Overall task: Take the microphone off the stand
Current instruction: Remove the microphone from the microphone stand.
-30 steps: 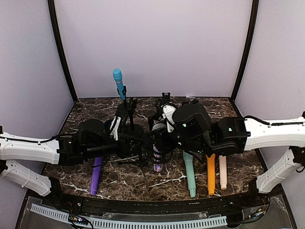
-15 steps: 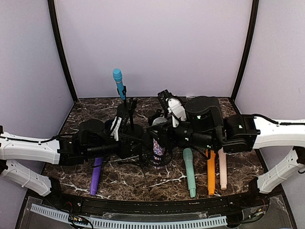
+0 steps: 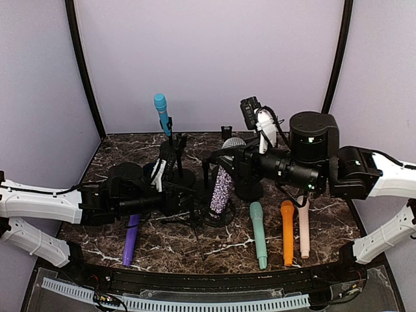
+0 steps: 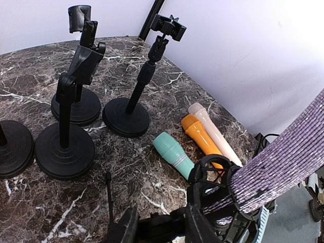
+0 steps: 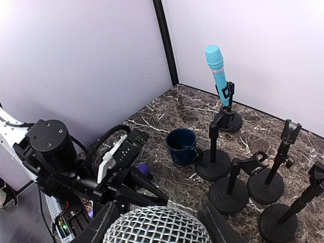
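Though the right gripper (image 5: 157,223) clamps the glittery purple mesh-headed microphone (image 3: 223,185), its tail seems lodged in the black stand clip (image 4: 210,174), and the left gripper (image 4: 164,228) cannot be read as open or closed.

Six microphones: one blue microphone (image 3: 160,107), one glittery purple microphone (image 3: 222,185), one plain purple microphone (image 3: 131,240), one teal microphone (image 3: 258,234), one orange microphone (image 3: 287,231), one cream microphone (image 3: 303,227). At least five black stands (image 5: 230,187). One dark blue mug (image 5: 182,146).
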Controlling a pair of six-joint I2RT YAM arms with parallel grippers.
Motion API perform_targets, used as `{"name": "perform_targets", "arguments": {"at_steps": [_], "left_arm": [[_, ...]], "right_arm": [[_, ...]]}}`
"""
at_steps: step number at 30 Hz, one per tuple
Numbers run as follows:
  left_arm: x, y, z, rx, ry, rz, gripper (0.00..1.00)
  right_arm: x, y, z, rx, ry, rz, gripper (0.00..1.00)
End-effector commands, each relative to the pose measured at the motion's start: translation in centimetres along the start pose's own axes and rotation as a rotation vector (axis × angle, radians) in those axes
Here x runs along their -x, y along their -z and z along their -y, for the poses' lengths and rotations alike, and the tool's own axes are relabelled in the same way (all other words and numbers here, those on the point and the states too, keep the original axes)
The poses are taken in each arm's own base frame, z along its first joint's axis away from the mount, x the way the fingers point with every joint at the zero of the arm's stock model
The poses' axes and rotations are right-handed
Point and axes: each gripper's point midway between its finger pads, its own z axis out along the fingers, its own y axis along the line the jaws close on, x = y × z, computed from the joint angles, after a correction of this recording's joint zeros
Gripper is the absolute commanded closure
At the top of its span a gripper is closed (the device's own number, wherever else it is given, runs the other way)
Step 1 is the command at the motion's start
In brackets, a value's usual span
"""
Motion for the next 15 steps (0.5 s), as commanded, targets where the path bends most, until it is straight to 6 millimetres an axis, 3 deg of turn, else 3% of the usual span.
{"name": "perform_targets", "arguments": {"at_steps": [1,7,15], "left_arm": [[-6.8,-0.1,-3.6,0.126,-0.034,-0.238,0.67],[-5.1,0.0,-3.2,0.127,-0.052,-0.200,0.66],[-2.1,-0.3,-1.7,0.106,-0.095,-0.155,0.58]], "right_arm": [[6.8,3.3,0.3,0.010,-0.102,0.210,0.81],[6.8,5.9,3.2,-0.088,-0.128,0.212,0.82],[3.9,9.5,7.9,-0.246,-0.199,0.160,0.82]]}}
